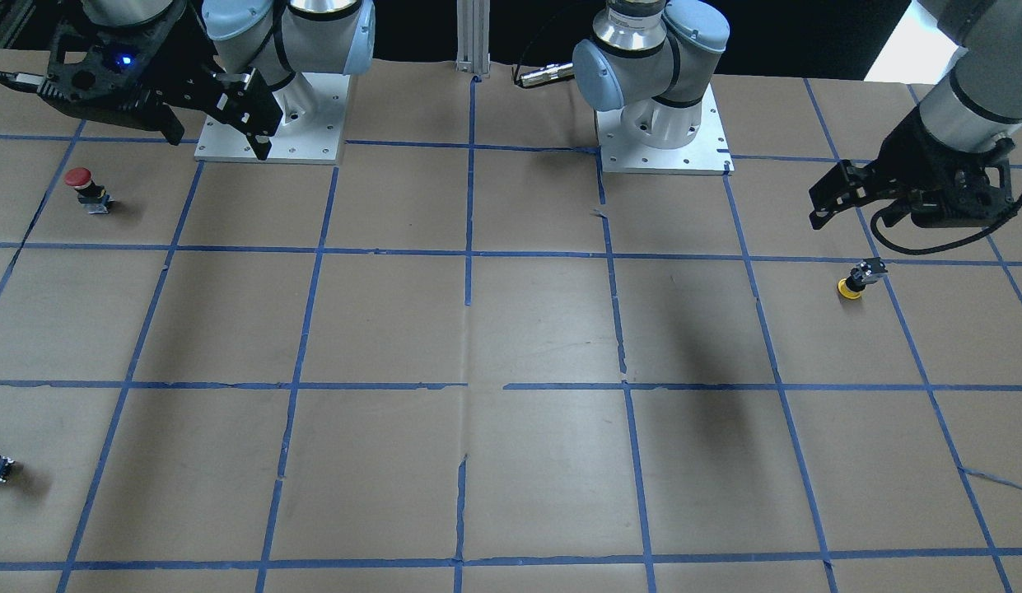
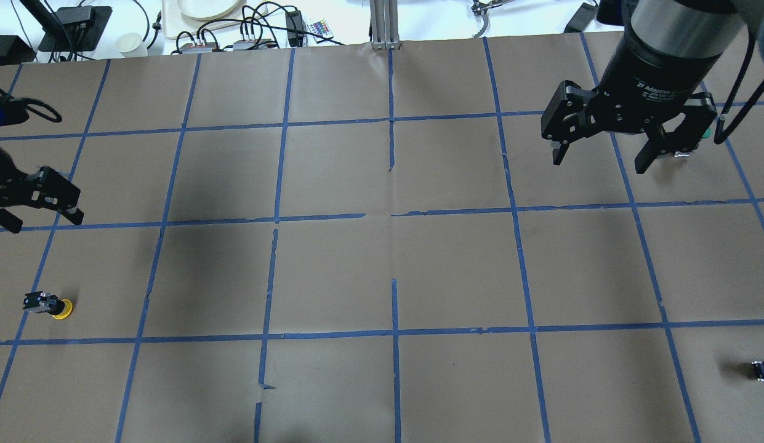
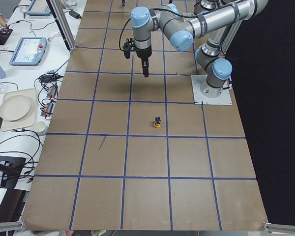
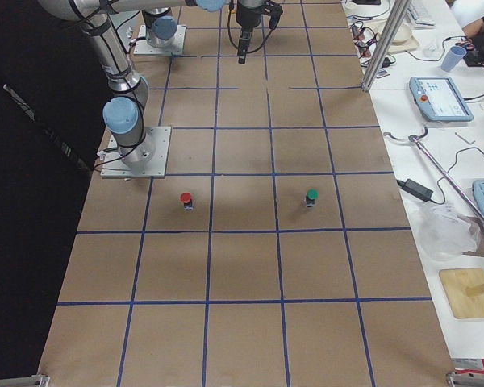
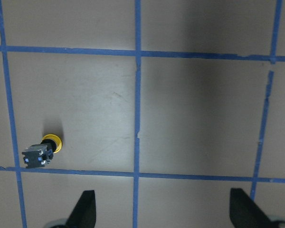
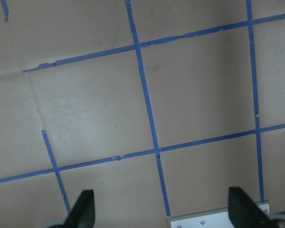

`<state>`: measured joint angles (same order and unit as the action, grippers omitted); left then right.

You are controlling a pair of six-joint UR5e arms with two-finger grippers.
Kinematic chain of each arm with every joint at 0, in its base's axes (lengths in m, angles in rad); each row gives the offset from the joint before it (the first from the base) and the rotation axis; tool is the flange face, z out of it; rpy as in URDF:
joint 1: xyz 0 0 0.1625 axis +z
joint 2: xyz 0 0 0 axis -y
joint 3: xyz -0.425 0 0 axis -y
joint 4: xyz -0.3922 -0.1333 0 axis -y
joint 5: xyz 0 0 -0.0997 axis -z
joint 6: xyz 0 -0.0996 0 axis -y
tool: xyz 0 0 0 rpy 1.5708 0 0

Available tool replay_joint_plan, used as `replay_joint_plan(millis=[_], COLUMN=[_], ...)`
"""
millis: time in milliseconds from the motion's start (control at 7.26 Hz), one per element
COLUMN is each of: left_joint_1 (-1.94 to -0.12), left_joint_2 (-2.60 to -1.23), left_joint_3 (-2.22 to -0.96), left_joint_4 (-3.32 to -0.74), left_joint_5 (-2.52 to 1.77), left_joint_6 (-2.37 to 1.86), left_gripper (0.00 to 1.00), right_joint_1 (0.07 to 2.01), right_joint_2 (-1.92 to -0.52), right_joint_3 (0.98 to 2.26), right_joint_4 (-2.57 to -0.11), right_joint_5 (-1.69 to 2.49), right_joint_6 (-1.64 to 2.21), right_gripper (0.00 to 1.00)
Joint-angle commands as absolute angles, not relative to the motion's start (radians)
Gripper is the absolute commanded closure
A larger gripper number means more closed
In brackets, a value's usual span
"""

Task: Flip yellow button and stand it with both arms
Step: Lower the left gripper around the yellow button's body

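Observation:
The yellow button rests upside down, yellow cap on the paper and black-and-grey body tilted up. It also shows in the overhead view, the exterior left view and the left wrist view. My left gripper hovers open and empty above the table, a little beyond the button. In its wrist view the button lies left of the left fingertip. My right gripper hangs open and empty, high over the far right of the table, far from the button.
A red-capped button stands near the right arm's base plate. A green-capped button stands farther out. Its small dark body shows at the front view's left edge. Blue tape lines grid the brown paper.

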<state>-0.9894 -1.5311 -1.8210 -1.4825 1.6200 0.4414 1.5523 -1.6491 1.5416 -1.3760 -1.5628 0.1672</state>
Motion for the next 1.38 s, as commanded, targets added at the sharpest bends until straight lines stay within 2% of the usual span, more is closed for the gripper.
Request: replay_joint_plan(millis=[0,551,964,1239], left_joint_1=[-0.840,-0.709,-0.724,-0.703], left_joint_2=[-1.554,-1.782,-1.789,-1.770], left_joint_3=[-1.894,-1.921,-1.968,-2.087], left_joint_4=[-1.393,-1.093,-1.063,-0.918], left_joint_5=[1.615,1.606,1.614,1.617], left_joint_6=[0.596,0.934,0.945,0.968], left_gripper=[0.01,0.01,0.03,0.05], right_joint_1=[1.552,1.552,1.552,1.552], right_joint_2=[-1.649,-1.649,-1.649,-1.651], right_joint_3=[1.542,1.542,1.542,1.548], right_joint_4=[-1.376,-1.376,-1.374,-1.374], right_joint_5=[-1.563,-1.563,-1.563,-1.563], right_joint_6=[0.167,0.167,0.167,0.169], right_gripper=[0.00,0.00,0.00,0.00])
